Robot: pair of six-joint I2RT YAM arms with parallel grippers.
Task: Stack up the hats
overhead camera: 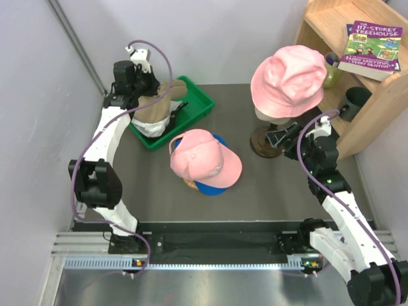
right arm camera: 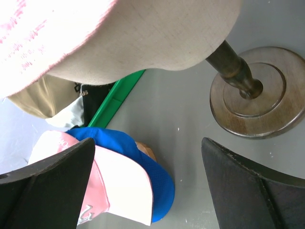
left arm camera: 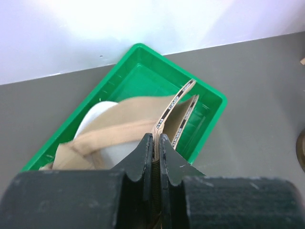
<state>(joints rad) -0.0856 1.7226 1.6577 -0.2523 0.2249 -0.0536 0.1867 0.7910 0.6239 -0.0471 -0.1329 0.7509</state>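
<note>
Tray, green: white cap inside, tan cap over it. Pink cap sits on blue cap, mid-worktop. Left wrist view shows left jaws clamped on tan cap. Right wrist view shows right jaws wide apart.

blue cap: you saw only its edge; the pink cap covered the rest.
brown sliver: peeked from under it, perhaps another cap's peak.
white cap: mostly buried under the tan cap.
</note>
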